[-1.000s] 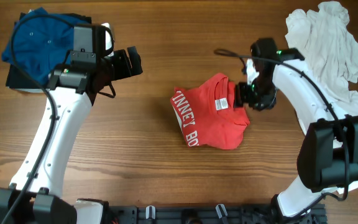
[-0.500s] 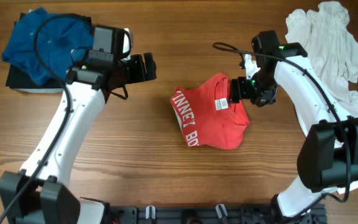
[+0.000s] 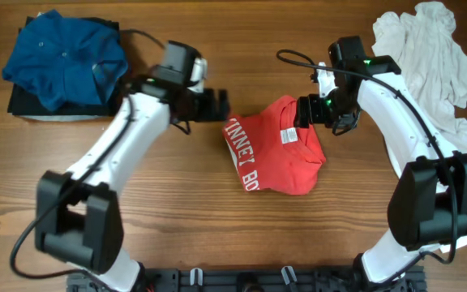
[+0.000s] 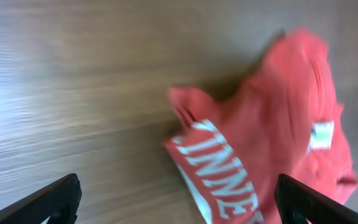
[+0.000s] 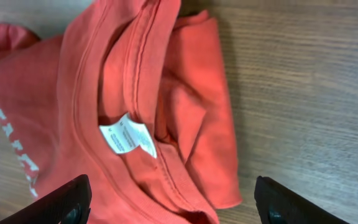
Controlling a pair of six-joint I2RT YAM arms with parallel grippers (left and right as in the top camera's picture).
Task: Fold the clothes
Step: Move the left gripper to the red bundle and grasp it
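Note:
A red T-shirt point(image 3: 278, 154) with white block lettering lies crumpled and partly folded in the middle of the wooden table. Its collar and white label point(image 5: 126, 137) face up. My left gripper point(image 3: 217, 105) hovers just left of the shirt's upper left corner, open wide with nothing between its fingers. In the blurred left wrist view the shirt point(image 4: 278, 137) fills the right half, ahead of the left gripper point(image 4: 179, 202). My right gripper point(image 3: 305, 113) is over the shirt's top right, by the collar. In its wrist view the right gripper point(image 5: 174, 199) is open, straddling the collar fabric point(image 5: 142, 74) without pinching it.
A blue garment point(image 3: 63, 53) rests on a dark folded one point(image 3: 24, 104) at the back left. A heap of white clothes point(image 3: 436, 57) covers the back right corner and runs down the right edge. A black cable point(image 3: 298, 69) loops beside the right wrist.
My left arm has swung right, from beside the blue garment to the red shirt's left edge. My right gripper has opened wider and shifted slightly up and left over the collar.

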